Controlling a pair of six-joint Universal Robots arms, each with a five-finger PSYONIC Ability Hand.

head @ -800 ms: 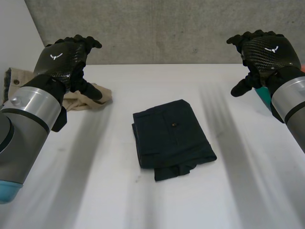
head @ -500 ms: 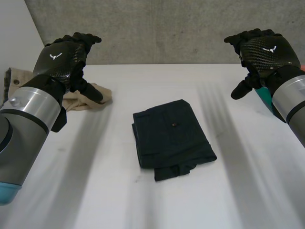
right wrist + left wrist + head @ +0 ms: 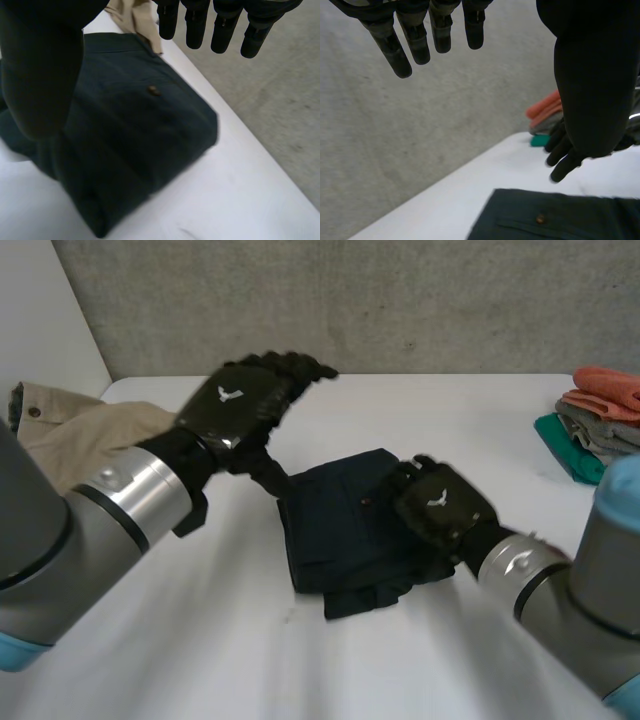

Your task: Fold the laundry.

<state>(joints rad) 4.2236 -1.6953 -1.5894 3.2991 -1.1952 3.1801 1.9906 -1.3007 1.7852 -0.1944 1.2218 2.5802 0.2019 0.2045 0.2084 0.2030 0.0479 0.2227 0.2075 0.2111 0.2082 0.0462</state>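
A folded dark garment [image 3: 345, 530] lies in the middle of the white tabletop [image 3: 200, 640], with both of the robot's black hands at it. The left hand [image 3: 235, 405] hangs in the air by the cloth's far left corner, thumb angled down toward that corner. In the left wrist view its fingers [image 3: 390, 47] are straight and spread apart, holding nothing, and the garment [image 3: 555, 220] sits below them with a small button [image 3: 539, 218] on a pocket seam. The right hand [image 3: 440, 508] is low over the garment's right edge, palm down. In the right wrist view its fingers [image 3: 195, 25] are likewise straight and apart, reaching out past the cloth, while the thumb hangs over the dark fabric [image 3: 140, 130] near the same button [image 3: 154, 90]. We cannot tell whether this hand rests on the garment or hovers just above it, but nothing is pinched or clasped. The garment is an uneven, roughly folded shape, with a thicker layered fold showing along the edge nearest the robot. At the tabletop's left edge a beige garment [image 3: 80, 435] lies loosely heaped, well apart from the dark one. At the far right a stack of folded clothes [image 3: 600, 415] sits in coral, grey and teal layers. We also see this stack past the left hand's thumb in the left wrist view [image 3: 547, 112]. A grey concrete wall [image 3: 400, 300] runs behind the tabletop.
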